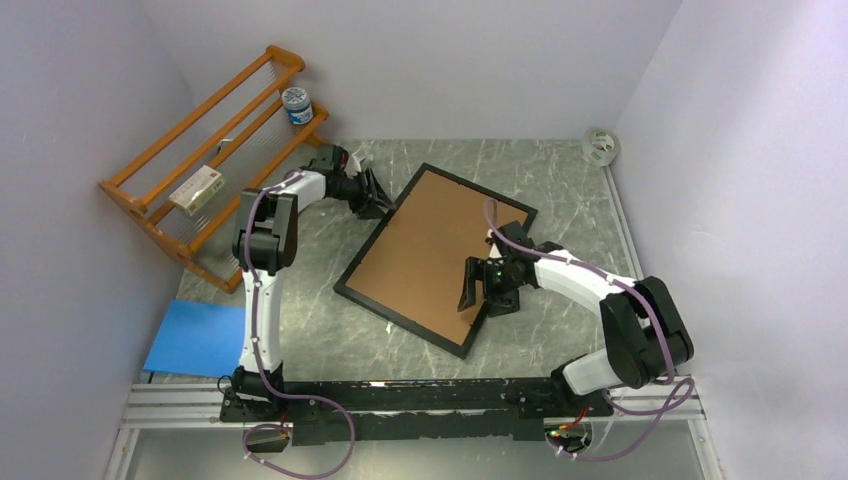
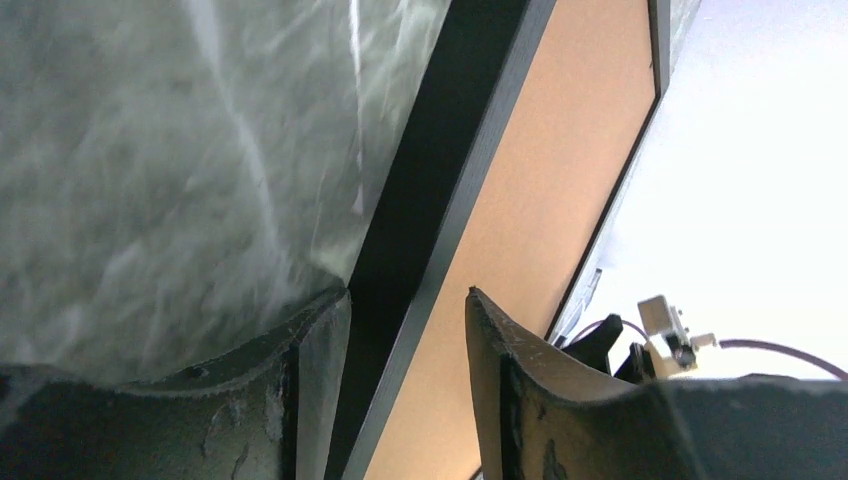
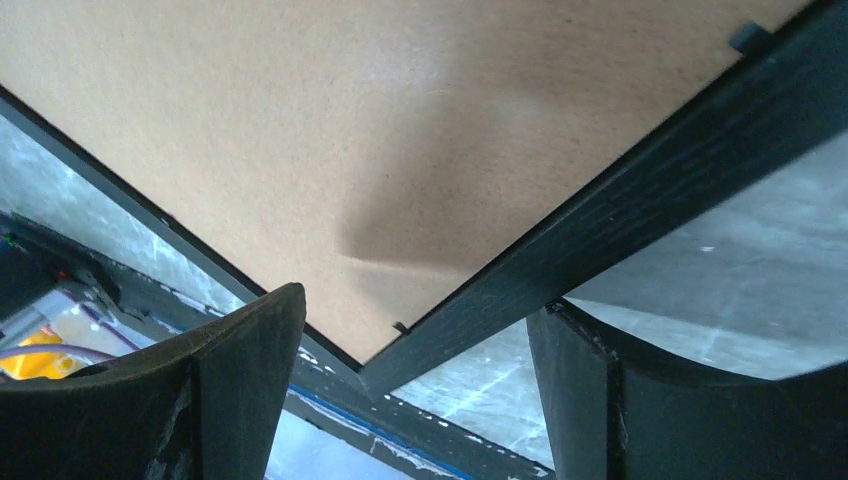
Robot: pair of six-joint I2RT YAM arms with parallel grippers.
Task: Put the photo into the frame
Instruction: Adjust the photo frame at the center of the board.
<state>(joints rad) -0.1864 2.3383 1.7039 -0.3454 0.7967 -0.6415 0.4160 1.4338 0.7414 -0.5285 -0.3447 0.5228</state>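
**Frame mid-surface, backing up, my end effectors straddling its edges**
The top view shows the frame [image 1: 400,321] whole, brown backing board [image 1: 435,250] uppermost. The wrist views show my left end effector [image 2: 408,300] released astride the far-left rail and my right end effector [image 3: 418,300] spread wide around the near corner.

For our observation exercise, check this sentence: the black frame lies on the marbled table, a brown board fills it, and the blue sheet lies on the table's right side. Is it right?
One detail is wrong: the blue sheet lies on the left side, not the right, as the top external view shows. The rest stands: the frame lies on the table and the brown board fills it.
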